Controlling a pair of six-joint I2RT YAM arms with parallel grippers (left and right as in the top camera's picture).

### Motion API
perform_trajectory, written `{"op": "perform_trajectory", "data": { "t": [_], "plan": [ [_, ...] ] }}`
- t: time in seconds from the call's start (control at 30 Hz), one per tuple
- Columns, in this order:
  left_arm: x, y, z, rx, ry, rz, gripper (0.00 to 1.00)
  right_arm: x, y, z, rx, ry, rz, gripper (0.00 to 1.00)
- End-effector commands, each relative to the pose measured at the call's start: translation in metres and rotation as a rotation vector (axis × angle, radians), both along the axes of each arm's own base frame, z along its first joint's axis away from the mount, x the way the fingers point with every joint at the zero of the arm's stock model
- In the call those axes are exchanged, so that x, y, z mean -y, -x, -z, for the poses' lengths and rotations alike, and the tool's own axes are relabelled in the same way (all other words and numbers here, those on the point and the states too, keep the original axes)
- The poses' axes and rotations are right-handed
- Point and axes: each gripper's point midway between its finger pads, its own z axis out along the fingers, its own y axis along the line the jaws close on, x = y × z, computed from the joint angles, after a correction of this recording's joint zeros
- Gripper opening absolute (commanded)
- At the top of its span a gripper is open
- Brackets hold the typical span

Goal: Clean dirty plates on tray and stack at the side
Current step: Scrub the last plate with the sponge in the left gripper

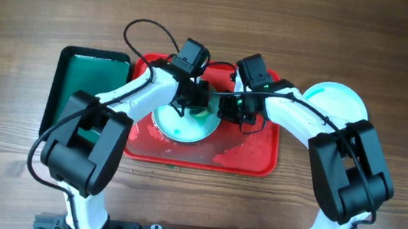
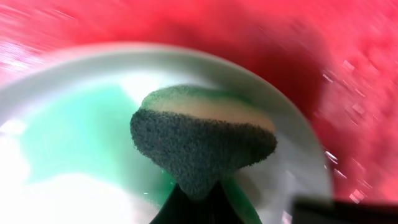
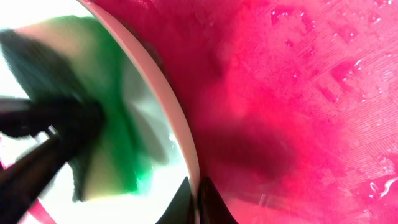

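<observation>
Scrubbing step: left gripper [image 2: 198,198] jaws pinched a sponge [image 2: 202,143] against the smeared plate [image 2: 74,124] on the red tray [image 2: 348,74]; right gripper [image 3: 198,200] jaws pinched the plate's rim. Advised: firm rim hold, short light strokes over the smear

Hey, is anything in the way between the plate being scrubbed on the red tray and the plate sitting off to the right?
No loose object shows there. The plate would only have to clear the tray rim; the right hand, pinching its edge, and that arm span the gap to the side plate.
</observation>
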Motion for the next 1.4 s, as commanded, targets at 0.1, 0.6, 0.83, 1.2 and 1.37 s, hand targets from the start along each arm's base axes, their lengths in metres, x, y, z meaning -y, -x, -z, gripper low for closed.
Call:
{"op": "perform_trajectory", "data": {
  "t": [0.1, 0.6, 0.83, 1.2, 1.37],
  "plan": [
    [-0.115, -0.026, 0.011, 0.027, -0.281, -0.262, 0.04, 0.009, 0.003, 0.012, -0.023, 0.035, 0.014, 0.04],
    [-0.035, 0.098, -0.01, -0.451, 0.226, 0.259, 0.04, 0.007, 0.003, 0.012, -0.026, 0.027, 0.014, 0.04],
    [-0.01, 0.058, -0.014, -0.241, 0.339, 0.339, 0.04, 0.007, 0.003, 0.012, -0.025, 0.028, 0.013, 0.04],
    [-0.119, -0.032, 0.005, 0.04, -0.303, -0.179, 0.04, 0.008, 0.003, 0.012, -0.024, 0.029, 0.011, 0.04],
    [-0.146, -0.041, -0.047, -0.032, -0.339, -0.277, 0.04, 0.009, 0.002, 0.012, -0.017, 0.037, 0.016, 0.04]
  ]
}}
